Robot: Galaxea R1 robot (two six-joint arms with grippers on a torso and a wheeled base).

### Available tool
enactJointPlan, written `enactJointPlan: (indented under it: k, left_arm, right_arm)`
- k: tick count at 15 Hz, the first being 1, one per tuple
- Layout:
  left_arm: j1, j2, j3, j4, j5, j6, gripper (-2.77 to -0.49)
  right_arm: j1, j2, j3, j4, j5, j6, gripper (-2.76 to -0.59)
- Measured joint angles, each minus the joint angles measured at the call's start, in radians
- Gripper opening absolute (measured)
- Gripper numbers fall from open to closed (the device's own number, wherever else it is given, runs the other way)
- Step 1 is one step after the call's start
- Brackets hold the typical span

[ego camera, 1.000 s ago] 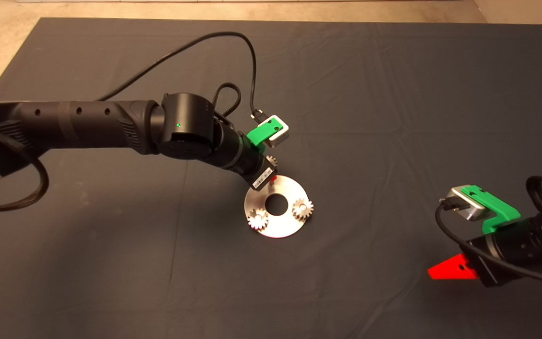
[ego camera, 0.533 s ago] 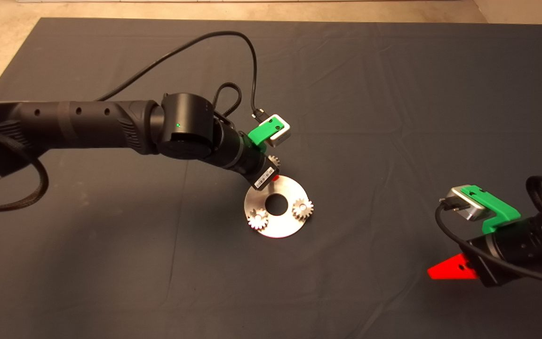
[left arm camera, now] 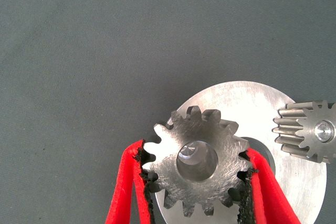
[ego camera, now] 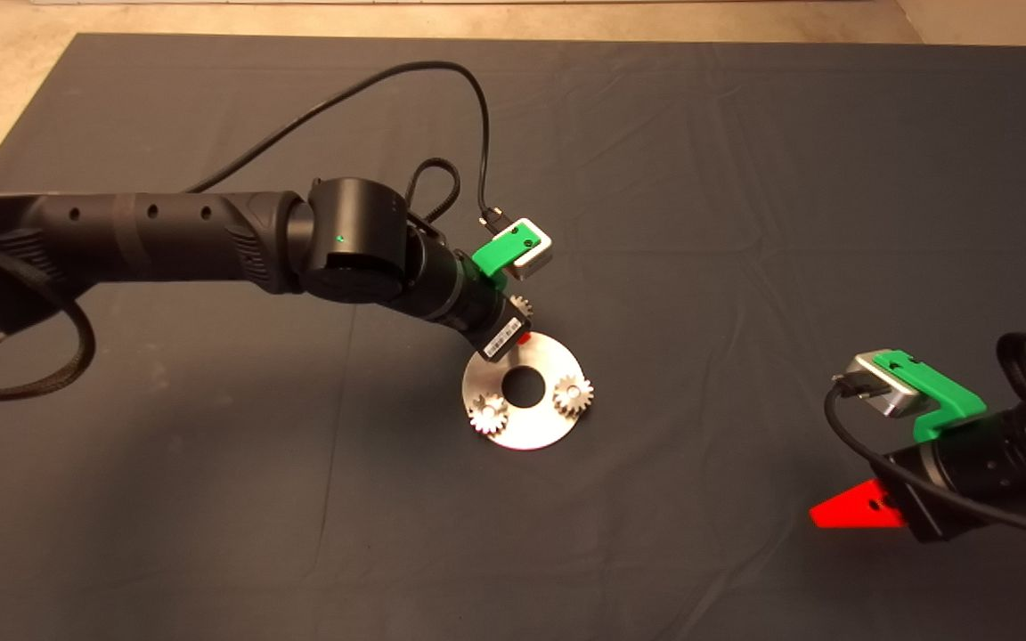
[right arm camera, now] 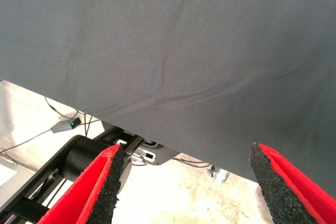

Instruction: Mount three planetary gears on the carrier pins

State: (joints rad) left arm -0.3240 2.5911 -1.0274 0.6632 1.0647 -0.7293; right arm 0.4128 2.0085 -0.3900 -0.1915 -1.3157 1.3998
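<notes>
**Third gear held over the disc, two gears seated**

Currently the left gripper (left arm camera: 197, 174) is closed on a planetary gear (left arm camera: 197, 161), its black pads (left arm camera: 148, 179) biting the teeth on opposite sides. The gear sits flat above the far edge of the disc (left arm camera: 252, 108). A shiny surface shows through the gear's centre hole; whether that is the pin, and whether the gear is on it, cannot be told. In the head view the left wrist covers this gear almost entirely; only a few teeth (ego camera: 521, 305) show.

Two other gears (ego camera: 487, 415) (ego camera: 573, 393) sit on the disc (ego camera: 526, 427), each with a carrier pin (ego camera: 573, 390) end showing at its centre.

The right gripper (right arm camera: 184, 174) waits at the mat's (ego camera: 700, 178) lower right, fingers wide apart, holding nothing. Its wrist view shows the mat edge and floor; both fingertips are in view.
</notes>
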Motion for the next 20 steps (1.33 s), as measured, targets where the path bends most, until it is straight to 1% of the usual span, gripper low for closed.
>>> enactJointPlan:
  k: [1,2,5,7,9,10,12,13,14,15,16,20]
  left_arm:
    - [0.000,0.000,0.000,0.003,0.000,0.000,-2.66]
    - [0.005,0.000,0.000,0.009,0.000,0.000,-2.66]
    - [0.022,0.000,0.000,0.016,0.000,0.000,-2.66]
    - [0.024,0.000,0.000,0.021,-0.001,0.000,-2.66]
    - [0.039,0.000,0.000,0.022,-0.001,0.000,-2.66]
    - [0.042,0.000,0.000,0.022,-0.001,0.000,-2.66]
    - [0.041,-0.001,0.000,0.022,-0.023,0.000,-2.66]
    - [0.042,0.000,0.000,0.022,-0.028,0.000,-2.66]
    - [0.046,0.000,0.000,0.024,-0.033,0.000,-2.66]
    - [0.056,0.000,0.000,0.029,-0.040,0.000,-2.66]
    - [0.067,0.000,0.000,0.035,-0.041,0.000,-2.66]
    - [0.073,0.000,0.001,0.052,-0.054,0.000,-2.66]
  right_arm:
    - [0.000,0.000,0.000,0.000,0.000,0.000,-1.58]
    - [0.000,0.000,0.000,0.000,0.000,0.000,-1.58]
    - [0.000,0.000,0.000,0.000,0.000,0.000,-1.58]
    - [0.000,0.000,0.000,0.000,0.000,0.000,-1.58]
    - [0.000,0.000,0.000,0.000,0.000,0.000,-1.58]
    - [0.000,0.000,0.000,0.000,0.001,0.000,-1.58]
    - [0.000,-0.001,0.000,0.000,0.000,0.000,-1.58]
    - [0.000,0.000,0.000,0.000,0.000,0.000,-1.58]
    - [0.000,0.000,0.000,0.000,0.001,0.000,-1.58]
    - [0.000,0.000,0.000,0.000,0.000,0.000,-1.58]
    - [0.000,0.000,0.000,0.000,0.000,0.000,-1.58]
    - [0.000,0.000,0.000,0.000,0.001,0.000,-1.58]
